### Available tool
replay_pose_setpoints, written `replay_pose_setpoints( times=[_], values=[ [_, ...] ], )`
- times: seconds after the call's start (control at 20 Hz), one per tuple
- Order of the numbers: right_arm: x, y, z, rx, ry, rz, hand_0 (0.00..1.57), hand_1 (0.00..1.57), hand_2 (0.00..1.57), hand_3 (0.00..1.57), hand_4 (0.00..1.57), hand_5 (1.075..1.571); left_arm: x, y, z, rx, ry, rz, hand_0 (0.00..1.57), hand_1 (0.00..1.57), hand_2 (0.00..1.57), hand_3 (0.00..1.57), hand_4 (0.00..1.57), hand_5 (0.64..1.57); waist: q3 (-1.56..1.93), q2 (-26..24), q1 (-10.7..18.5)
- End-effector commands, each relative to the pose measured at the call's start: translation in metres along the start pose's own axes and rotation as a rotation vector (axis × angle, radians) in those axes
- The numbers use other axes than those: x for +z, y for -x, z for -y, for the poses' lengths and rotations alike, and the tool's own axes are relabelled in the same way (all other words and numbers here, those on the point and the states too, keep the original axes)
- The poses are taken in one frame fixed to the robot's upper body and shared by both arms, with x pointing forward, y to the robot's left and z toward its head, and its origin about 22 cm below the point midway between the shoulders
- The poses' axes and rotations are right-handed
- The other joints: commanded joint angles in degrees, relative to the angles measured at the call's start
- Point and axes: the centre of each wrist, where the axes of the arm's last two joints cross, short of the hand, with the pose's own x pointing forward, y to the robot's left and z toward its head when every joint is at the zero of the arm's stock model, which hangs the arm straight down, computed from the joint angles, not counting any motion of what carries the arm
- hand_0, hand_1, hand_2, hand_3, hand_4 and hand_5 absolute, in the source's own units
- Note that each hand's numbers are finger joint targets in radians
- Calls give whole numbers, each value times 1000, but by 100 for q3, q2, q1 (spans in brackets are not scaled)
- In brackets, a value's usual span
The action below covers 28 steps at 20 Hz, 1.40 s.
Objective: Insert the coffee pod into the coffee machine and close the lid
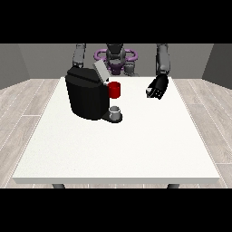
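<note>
We see the black coffee machine [86, 97] at about 10 o'clock on the white table [118, 149], its grey lid [100, 71] tilted up and open. A red holder [115, 89] juts from its front, and a small grey cup [116, 112] stands on the base just below it. We can make out the coffee pod at the view's right. The hand at the view's right [157, 87] hovers at 2 o'clock, well apart from the machine, its fingers closed and grasping the coffee pod. The hand at the view's left is hidden behind the machine, so we cannot tell its fingers' state
</note>
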Motion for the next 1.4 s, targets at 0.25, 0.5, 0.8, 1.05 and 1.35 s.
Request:
replay_pose_setpoints(
  times=[0.25, 0.5, 0.8, 1.05, 1.35],
  values=[
    [14, 17, -19, 41, -5, -103, 0, 0, 0, 0, 0, 1571, -17, -29, -3, 173, 89, 92, 1420, 1420, 1410, 1332, 518, 1571, -1, -712, 121],
    [4, 25, 6, 24, 5, -116, 0, 0, 0, 0, 0, 1571, -32, -62, -41, 135, 104, 137, 1402, 1402, 1390, 1329, 542, 1571, 0, -812, 174],
    [-5, 6, 9, -4, -31, -10, 0, 0, 0, 0, 0, 1571, -42, -79, -85, 139, 29, 127, 1418, 1418, 1400, 1334, 534, 1571, 0, -514, -184],
    [-7, 6, 19, -19, -4, -18, 0, 0, 0, 0, 0, 1571, -46, -102, -105, 127, 25, 171, 1340, 1340, 1372, 1351, 562, 1571, 0, -688, -199],
    [-14, -16, 5, -35, 0, 35, 0, 0, 0, 0, 0, 1571, -42, -108, -182, 219, -62, 137, 1235, 1235, 1265, 1266, 502, 1571, 0, -427, -501]
  ],
)
